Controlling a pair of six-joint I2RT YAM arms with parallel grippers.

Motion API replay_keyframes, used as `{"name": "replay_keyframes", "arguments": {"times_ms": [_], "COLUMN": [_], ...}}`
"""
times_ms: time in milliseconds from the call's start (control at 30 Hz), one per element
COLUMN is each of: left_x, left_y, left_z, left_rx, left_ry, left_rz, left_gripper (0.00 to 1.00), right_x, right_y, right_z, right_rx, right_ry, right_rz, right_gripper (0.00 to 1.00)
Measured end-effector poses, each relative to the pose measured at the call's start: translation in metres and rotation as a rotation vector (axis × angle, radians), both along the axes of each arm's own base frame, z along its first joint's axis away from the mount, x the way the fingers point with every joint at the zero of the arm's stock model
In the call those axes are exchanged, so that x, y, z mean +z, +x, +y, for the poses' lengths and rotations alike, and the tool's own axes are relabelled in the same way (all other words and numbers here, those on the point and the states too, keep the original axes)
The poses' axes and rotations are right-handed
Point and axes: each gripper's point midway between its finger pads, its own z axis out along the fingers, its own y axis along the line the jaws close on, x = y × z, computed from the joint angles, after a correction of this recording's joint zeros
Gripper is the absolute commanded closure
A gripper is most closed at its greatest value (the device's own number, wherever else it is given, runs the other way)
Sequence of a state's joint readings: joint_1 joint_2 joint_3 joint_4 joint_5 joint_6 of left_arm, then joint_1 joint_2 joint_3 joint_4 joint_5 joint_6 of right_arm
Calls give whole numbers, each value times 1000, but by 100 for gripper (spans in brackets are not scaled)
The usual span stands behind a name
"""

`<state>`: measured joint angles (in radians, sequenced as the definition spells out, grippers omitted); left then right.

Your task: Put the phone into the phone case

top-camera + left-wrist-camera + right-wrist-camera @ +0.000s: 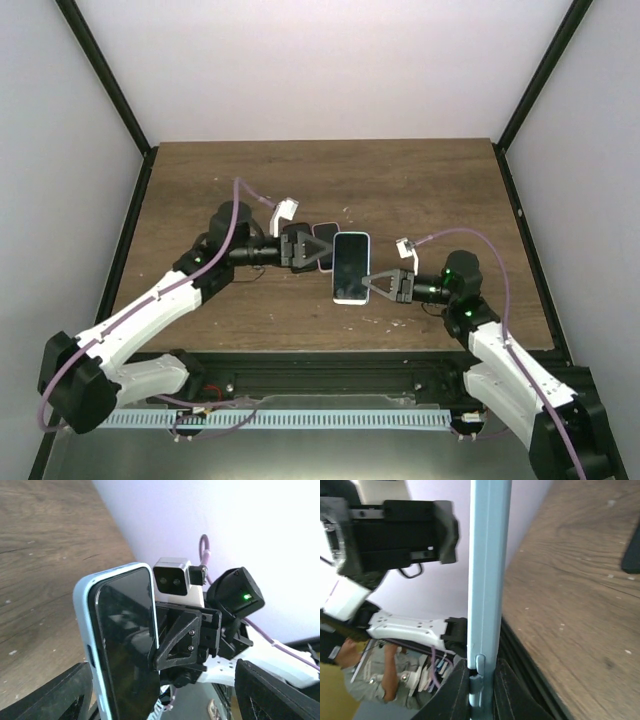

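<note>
— Where is the phone [351,267]?

— Near the middle of the counter [420,190], screen turned up toward the overhead camera; it is pale blue round the rim with a dark glass face; the right fingers [454,700] grip it at its 4 o'clock corner.

— How do those fingers sit on it?

— Clamped, one on each face of the phone; the right wrist view shows the pale blue edge running straight up from between them; from the left wrist view the phone appears to be raised off the wood.

— And the phone case [324,243]?

— A dark piece with a pinkish rim, just beside the phone at its 10 o'clock; from above I cannot tell whether the two touch.

— What about the left fingers [70,695]?

— Spread wide apart, one at each lower corner of the left wrist view, and I see nothing gripped between them; from above they reach over the phone case, pointing toward 3 o'clock; I cannot tell whether they touch it.

— So the two arms face each other?

— Yes; the left reaches in from 9 o'clock, the right from 4 o'clock, with the phone between them.
</note>
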<state>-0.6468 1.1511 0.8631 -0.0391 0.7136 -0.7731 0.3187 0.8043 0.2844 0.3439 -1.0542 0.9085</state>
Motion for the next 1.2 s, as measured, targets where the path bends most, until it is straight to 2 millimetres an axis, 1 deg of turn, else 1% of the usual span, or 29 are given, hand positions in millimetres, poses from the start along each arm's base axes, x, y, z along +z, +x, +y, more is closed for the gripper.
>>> {"name": "replay_keyframes", "arguments": {"times_ms": [67, 133, 233, 333, 433, 500, 533, 600, 667, 733, 800, 933, 967, 1133, 1167, 1200], "left_x": [9, 14, 15, 15, 18, 18, 18, 18, 19, 19, 20, 19, 18, 12, 11, 9], "left_y": [-7, -12, -16, -15, -20, -22, -23, -23, -23, -23, -24, -23, -23, -21, -21, -21], "left_z": [1, -2, -6, -7, -10, -11, -11, -11, -11, -11, -11, -11, -11, -10, -10, -10], "left_rx": [-24, -55, -93, -103, -127, -136, -139, -142, -145, -146, -148, -144, -141, -128, -128, -127], "left_ry": [-40, -78, -110, -130, -145, -150, -152, -156, -160, -165, -169, -164, -160, -129, -125, -119], "left_rz": [-8, -6, 10, 14, 17, 23, 21, 25, 23, 26, 25, 32, 33, 34, 37, 46], "left_gripper": [24, 25, 27, 35, 46, 56, 62, 77, 90, 96, 100, 100, 98, 57, 50, 46], "right_x": [15, 25, 37, 45, 51, 55, 56, 58, 60, 60, 60, 59, 57, 54, 55, 56], "right_y": [-8, -14, -24, -30, -36, -39, -39, -40, -40, -40, -40, -39, -39, -37, -35, -34], "right_z": [1, 4, 9, 15, 19, 20, 21, 21, 22, 22, 22, 22, 23, 23, 23, 23], "right_rx": [37, 71, 123, 159, 186, 200, 203, 207, 212, 212, 212, 207, 205, 194, 184, 174], "right_ry": [37, 61, 95, 122, 142, 152, 156, 163, 169, 172, 172, 168, 164, 155, 157, 159], "right_rz": [-34, -47, -53, -49, -55, -62, -63, -63, -64, -62, -60, -61, -60, -48, -48, -50], "right_gripper": [99, 99, 99, 99, 99, 99, 99, 99, 99, 99, 99, 99, 99, 99, 99, 99]}}
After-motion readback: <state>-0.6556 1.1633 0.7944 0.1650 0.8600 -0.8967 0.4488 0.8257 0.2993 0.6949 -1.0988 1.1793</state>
